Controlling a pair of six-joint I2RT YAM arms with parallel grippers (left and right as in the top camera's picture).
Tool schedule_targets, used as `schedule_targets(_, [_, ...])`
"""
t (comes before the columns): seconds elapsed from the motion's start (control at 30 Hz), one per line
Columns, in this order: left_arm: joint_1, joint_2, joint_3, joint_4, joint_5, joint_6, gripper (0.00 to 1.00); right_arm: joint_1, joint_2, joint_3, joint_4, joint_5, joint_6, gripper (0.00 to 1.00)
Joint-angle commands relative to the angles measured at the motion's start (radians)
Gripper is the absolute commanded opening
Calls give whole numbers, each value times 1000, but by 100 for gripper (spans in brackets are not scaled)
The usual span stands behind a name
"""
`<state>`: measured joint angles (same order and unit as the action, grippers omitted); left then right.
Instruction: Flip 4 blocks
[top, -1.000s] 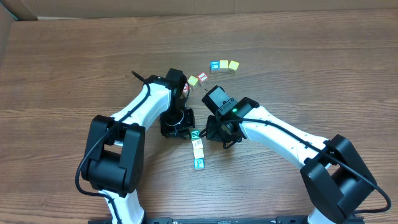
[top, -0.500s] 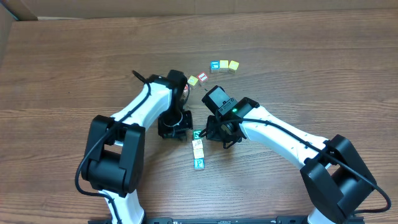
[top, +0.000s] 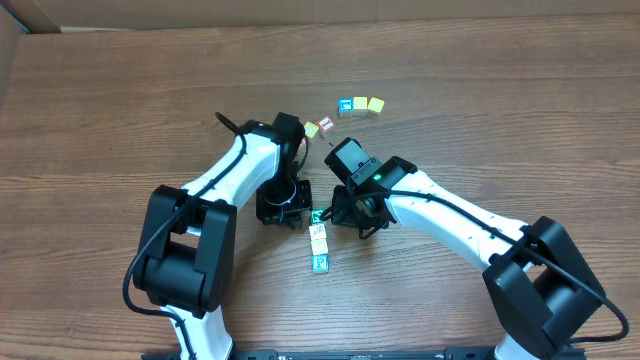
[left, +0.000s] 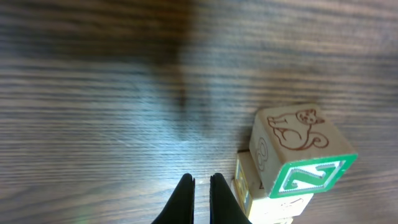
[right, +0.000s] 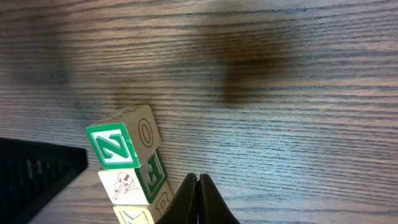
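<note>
Ten wooden cubes (top: 321, 263), two robot arms (top: 440, 215), one table (top: 500, 80).

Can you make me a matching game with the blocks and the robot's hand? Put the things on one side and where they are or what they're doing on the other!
Things:
1. green Z block
2. teal block
3. red block
4. left gripper

Clues:
A. shut, holding nothing
B. end of the line of four nearest the robot's bases
C. far end of the line of four
D. beside a yellow block, beyond the arms

Pairs: 1-C, 2-B, 3-D, 4-A
</note>
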<state>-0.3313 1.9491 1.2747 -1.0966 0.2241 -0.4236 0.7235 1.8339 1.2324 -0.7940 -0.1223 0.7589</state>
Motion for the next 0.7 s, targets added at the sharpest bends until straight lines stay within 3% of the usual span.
schedule_targets(0.0, [-16,13,-14,-2,32,-3,4,4,2,-5,3,17,-8,4])
schedule_targets(0.67, [-16,13,-14,9,92,-7,4,4,2,-5,3,17,-8,4])
